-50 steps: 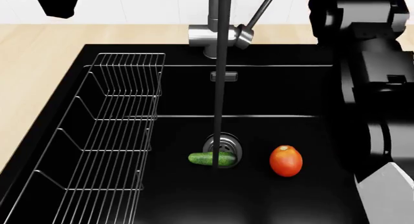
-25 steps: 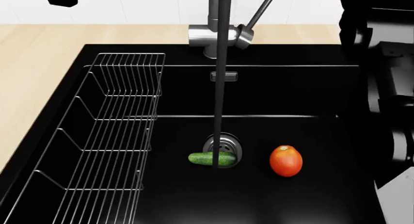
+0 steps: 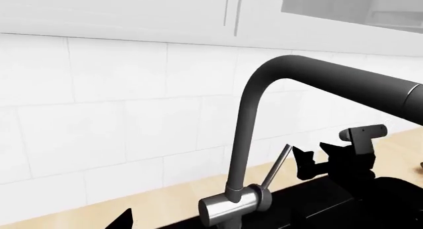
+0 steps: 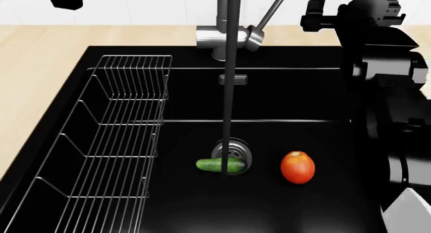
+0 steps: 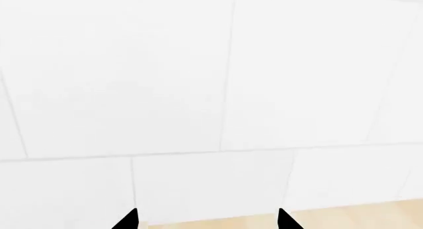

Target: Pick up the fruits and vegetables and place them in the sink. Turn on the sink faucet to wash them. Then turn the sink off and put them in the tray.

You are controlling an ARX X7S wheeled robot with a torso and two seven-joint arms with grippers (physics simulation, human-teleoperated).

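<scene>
The dark-green cucumber lies on the sink floor against the round drain. The red-orange fruit lies to its right. The steel faucet stands at the back rim, with its thin lever handle tilted right. My right gripper is open and empty, just right of the lever and apart from it; it also shows in the left wrist view. My left gripper hangs high at the back left, open and empty, with one fingertip showing. The tray is out of view.
A wire rack runs along the sink's left side. A light wooden counter surrounds the basin, with a white tiled wall behind. The faucet's dark spout crosses over the drain. My right arm covers the sink's right edge.
My right arm has come down, so its gripper now shows beside the faucet lever. The fruit, the cucumber and my left gripper have not moved.
</scene>
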